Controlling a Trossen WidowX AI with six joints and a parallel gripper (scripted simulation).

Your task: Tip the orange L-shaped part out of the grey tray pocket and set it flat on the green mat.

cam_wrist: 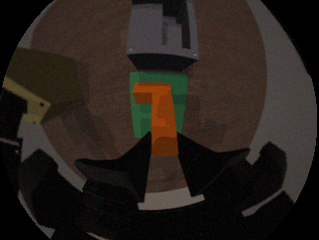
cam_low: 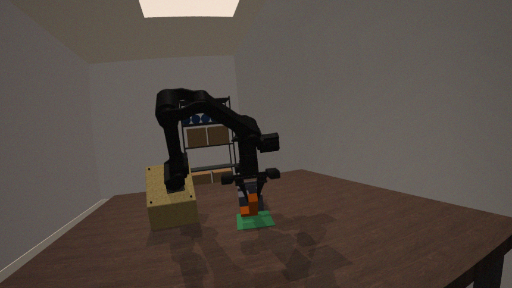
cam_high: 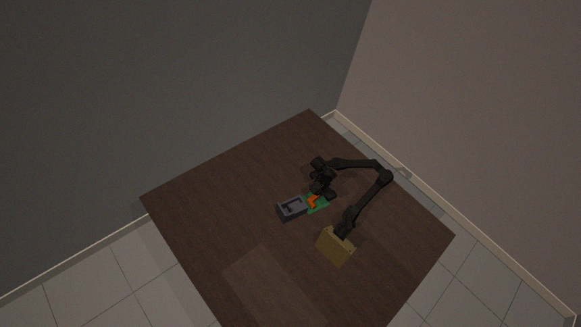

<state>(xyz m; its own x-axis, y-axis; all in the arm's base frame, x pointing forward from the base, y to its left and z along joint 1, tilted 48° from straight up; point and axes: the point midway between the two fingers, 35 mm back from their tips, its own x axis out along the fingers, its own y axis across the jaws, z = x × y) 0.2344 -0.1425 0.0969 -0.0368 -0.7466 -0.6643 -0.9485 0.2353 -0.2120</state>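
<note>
Fingers (cam_high: 320,194) (cam_low: 252,199) grip orange part (cam_high: 312,200) (cam_low: 253,204) (cam_wrist: 162,106) (inside green mat's (cam_high: 321,205) (cam_low: 256,224) (cam_wrist: 140,116) far edge, wrist view).

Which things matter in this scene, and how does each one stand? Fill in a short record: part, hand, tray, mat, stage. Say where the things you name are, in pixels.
part: orange L-shaped part (cam_high: 312,201) (cam_low: 252,206) (cam_wrist: 162,114), one end pinched, over the mat, tilted with the pinched end up
hand: hand (cam_high: 318,192) (cam_low: 252,197) (cam_wrist: 162,135), shut on the part
tray: grey tray (cam_high: 300,208) (cam_wrist: 145,42), pocket vacant
mat: green mat (cam_high: 321,204) (cam_low: 256,224) (cam_wrist: 139,118), beside the tray
stage: part out of its pocket, not yet released
</note>
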